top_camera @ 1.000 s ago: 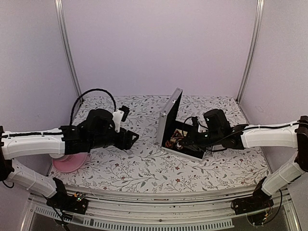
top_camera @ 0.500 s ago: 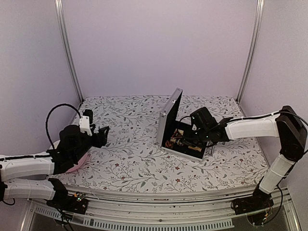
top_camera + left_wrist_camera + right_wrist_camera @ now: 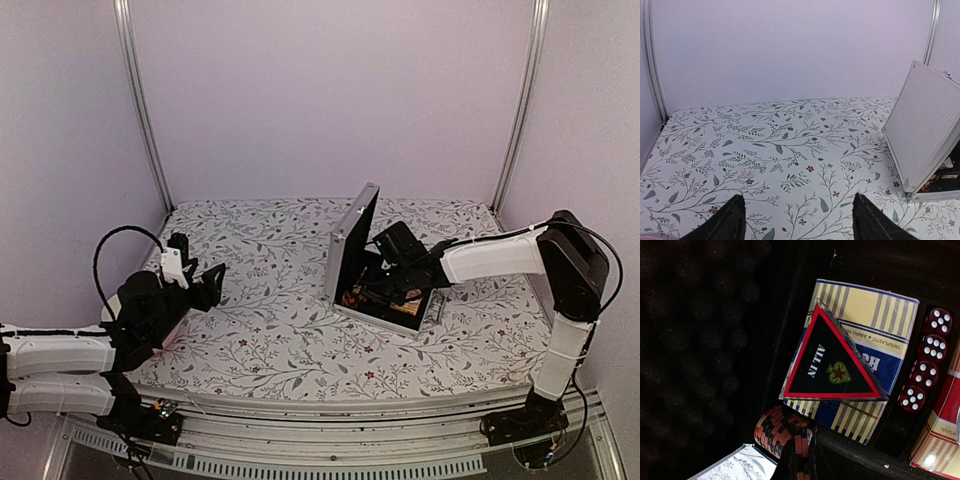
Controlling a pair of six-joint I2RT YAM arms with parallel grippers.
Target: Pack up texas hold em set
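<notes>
Left jaws released, spread wide, nothing between them. In the left wrist view the two dark fingertips [image 3: 724, 220] are well above the floral tabletop [image 3: 770, 150]. Left arm [image 3: 70, 350] is at the near left edge.

The silver briefcase [image 3: 350, 250] sits well apart from the left jaws, ahead and to their right. It is open, with the ribbed lid [image 3: 925, 125] standing up tilted and the base flat on the tabletop. Only the lid's outer face and a sliver of the contents show from the left jaws' side.

Right arm [image 3: 490, 255] reaches across into the briefcase base. Right jaws clenched, down inside the black lining just beside the raised lid. Cannot tell if they pinch anything, since the fingers are not visible in the right wrist view.

Closest to the right jaws: a stack of red and black chips [image 3: 784, 432] on edge. Just ahead of it lies a black triangular token [image 3: 832, 365] with a red border, marked ALL IN. It lies flat on a yellow and blue striped card pack [image 3: 875, 310]. To the right of the token is a row of dark red dice [image 3: 925, 360], touching each other in a slot. Further right, at the frame edge, is a red and yellow card pack [image 3: 942, 432], partly cut off. Left of the right jaws: black foam lining [image 3: 700, 340] and a patch of the floral tabletop.
</notes>
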